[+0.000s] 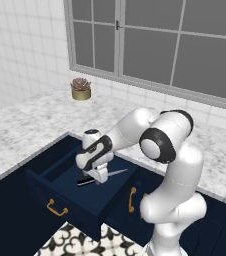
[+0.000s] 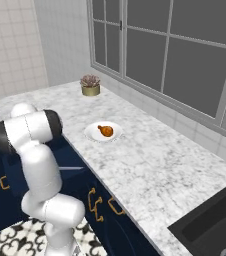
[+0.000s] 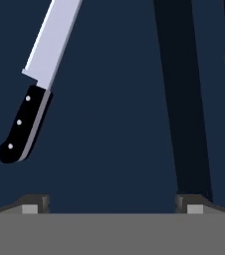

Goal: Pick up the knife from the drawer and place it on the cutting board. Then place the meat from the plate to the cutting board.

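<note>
The fingers [image 3: 112, 203] stand spread wide, holding nothing, well above the floor of the open drawer [image 1: 60, 172]. The knife [image 3: 37, 87] lies flat on the drawer floor at ten o'clock from them in the hand view, apart from both tips. The meat [image 2: 105, 131] sits on the plate [image 2: 92, 134] on the counter [image 2: 150, 165].
</note>
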Controlling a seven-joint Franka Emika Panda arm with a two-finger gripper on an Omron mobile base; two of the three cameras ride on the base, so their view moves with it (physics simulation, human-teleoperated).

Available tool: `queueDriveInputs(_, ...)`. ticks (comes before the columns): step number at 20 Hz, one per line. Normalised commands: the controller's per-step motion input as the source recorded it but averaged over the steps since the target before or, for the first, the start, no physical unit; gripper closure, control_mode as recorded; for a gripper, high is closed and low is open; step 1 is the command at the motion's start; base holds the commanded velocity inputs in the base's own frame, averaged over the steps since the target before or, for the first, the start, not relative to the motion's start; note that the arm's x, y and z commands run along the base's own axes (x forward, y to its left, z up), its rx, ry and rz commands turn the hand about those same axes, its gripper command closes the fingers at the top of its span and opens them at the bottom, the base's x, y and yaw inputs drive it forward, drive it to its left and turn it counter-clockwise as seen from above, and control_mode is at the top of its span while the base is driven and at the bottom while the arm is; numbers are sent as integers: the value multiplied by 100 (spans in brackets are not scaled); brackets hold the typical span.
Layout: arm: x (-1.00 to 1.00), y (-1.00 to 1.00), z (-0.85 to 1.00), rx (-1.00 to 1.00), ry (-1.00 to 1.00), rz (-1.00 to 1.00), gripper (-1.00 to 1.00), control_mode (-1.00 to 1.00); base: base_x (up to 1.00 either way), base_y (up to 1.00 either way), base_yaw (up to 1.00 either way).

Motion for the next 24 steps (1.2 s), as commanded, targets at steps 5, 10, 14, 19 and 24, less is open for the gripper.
queueDriveInputs(5,12,0,-41,0,0,0,-100,-100,0,0,0)
queueDriveInputs(10,20,0,-30,0,0,-1,-100,-100,0,0,0)
queueDriveInputs(14,25,0,-35,0,0,-1,-100,-100,0,0,0)
queueDriveInputs(19,27,0,-7,0,-1,-4,-100,-100,0,0,0)
queueDriveInputs(24,23,1,6,0,-4,-4,-100,-100,0,0,0)
